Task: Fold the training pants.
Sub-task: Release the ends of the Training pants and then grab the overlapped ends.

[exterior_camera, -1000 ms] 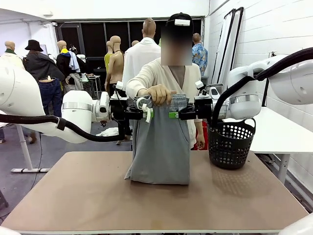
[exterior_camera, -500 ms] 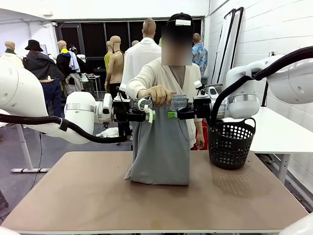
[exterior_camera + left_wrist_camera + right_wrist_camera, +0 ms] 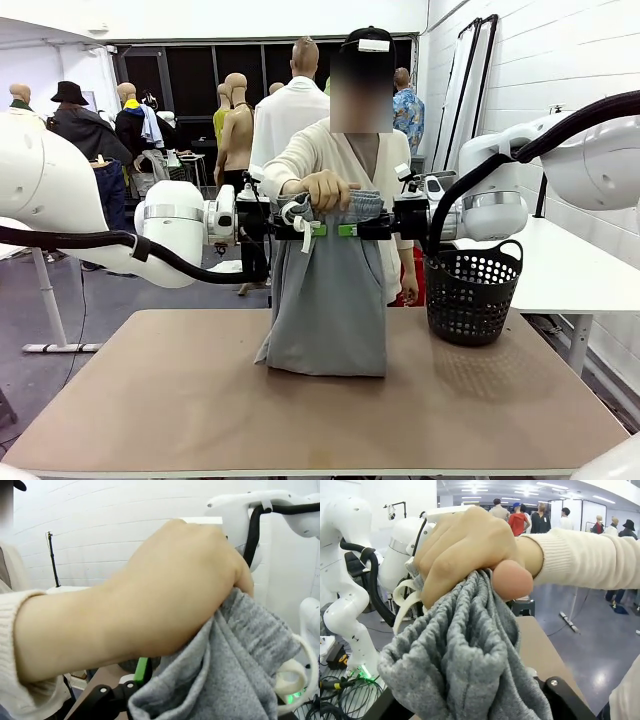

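Observation:
The light grey training pants (image 3: 330, 300) hang upright over the table, legs resting on it. A person's hand (image 3: 325, 190) grips the gathered waistband from above. My left gripper (image 3: 310, 231) is at the waistband's left edge and my right gripper (image 3: 350, 231) at its right edge, green pads facing in. In the left wrist view, bunched pants fabric (image 3: 235, 670) lies over a green-padded finger (image 3: 142, 667) under the hand (image 3: 165, 590). In the right wrist view, pants fabric (image 3: 465, 670) fills the gap between black fingers (image 3: 560, 692) below the hand (image 3: 465, 545). Whether the jaws press the cloth is unclear.
A black perforated basket (image 3: 470, 295) stands at the table's far right. The brown tabletop (image 3: 200, 400) has free room in front of and beside the pants. A white side table (image 3: 570, 270) stands beyond the right edge.
Both grippers have moved inward along the waistband towards the person's hand, and the gap between their green pads has narrowed. The pants and the hand have stayed in place.

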